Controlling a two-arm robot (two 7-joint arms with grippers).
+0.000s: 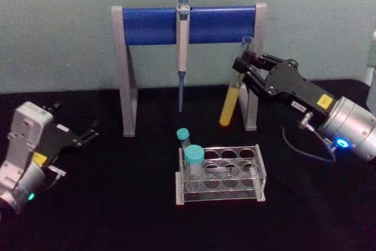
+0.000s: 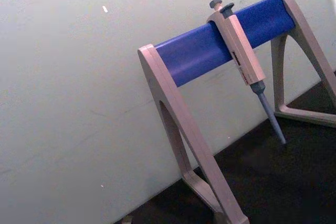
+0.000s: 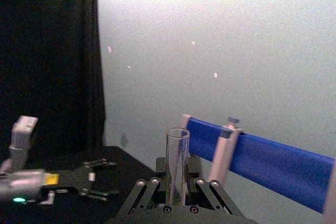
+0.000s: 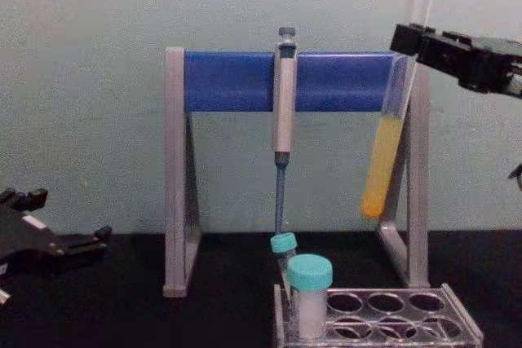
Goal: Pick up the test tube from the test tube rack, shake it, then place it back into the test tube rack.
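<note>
Test tube: we see the test tube (image 1: 231,95) (image 4: 387,128) out of the test tube rack (image 1: 259,176) (image 4: 458,317), lifted in the air above and beyond the rack's right end.
Tilt: it leans, with its open mouth up and farther right and its round bottom lower and nearer the rack's middle.
Contents: yellow-orange liquid fills its lower part.
Right end effector: we find the right end effector (image 1: 242,69) (image 4: 408,38) clamped onto the tube's upper part, just below the mouth. In the right wrist view the clear tube (image 3: 177,166) stands up between its closed fingers.
Left end effector: the left end effector (image 1: 79,124) (image 3: 103,180) sits low over the black table (image 1: 117,210), well to the left of the rack, with its fingers spread and nothing between them.
Rack contents: two teal-capped tubes (image 1: 194,156) stand at the rack's left end.
Behind the rack: a grey-and-blue pipette stand (image 1: 147,24) carries a hanging pipette (image 1: 183,39).
</note>
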